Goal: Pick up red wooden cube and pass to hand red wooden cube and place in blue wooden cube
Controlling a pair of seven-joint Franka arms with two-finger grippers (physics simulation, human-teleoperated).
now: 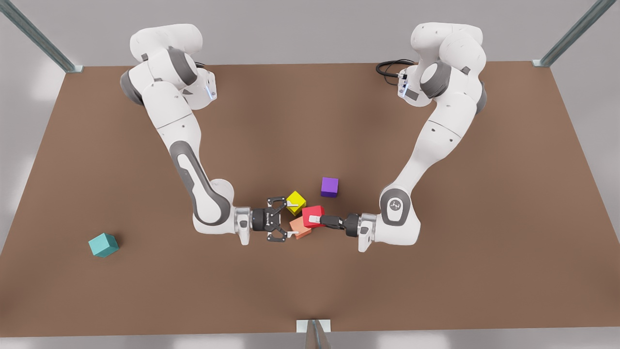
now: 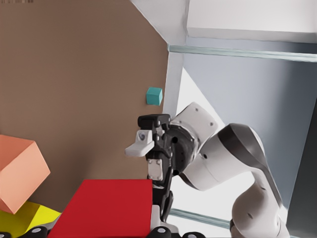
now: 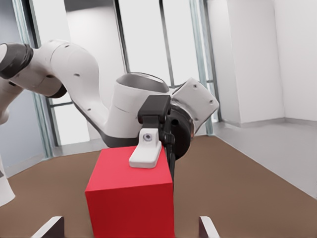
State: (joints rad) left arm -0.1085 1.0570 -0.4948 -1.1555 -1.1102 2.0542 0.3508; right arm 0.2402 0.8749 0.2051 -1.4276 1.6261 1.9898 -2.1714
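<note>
Red wooden cube (image 1: pixel 312 212): held off the table (image 1: pixel 436 271) between the two grippers, pinched from the front view's right, with its free side facing the other gripper
Left gripper (image 1: pixel 315 220): on the arm at the front view's right – fingers closed on the red cube, one white pad lying flat on a face of it
Right gripper (image 1: pixel 292 220): on the arm at the front view's left – fingers spread wide with nothing in them; the red cube sits just ahead of the fingertips, lined up with the gap, and I see no contact
Arm poses: both reach in low from the far corners, forearms bent inward, wrists level and pointing at each other near the table's middle
Blue wooden cube (image 1: pixel 103 245): on the table well apart, towards the front view's left, beyond the right arm's elbow
Other cubes: salmon-orange cube (image 1: pixel 304 232) partly covered by the red one in the front view, yellow cube (image 1: pixel 296 199) beside the right gripper's far finger, purple cube (image 1: pixel 329 186) farther back
</note>
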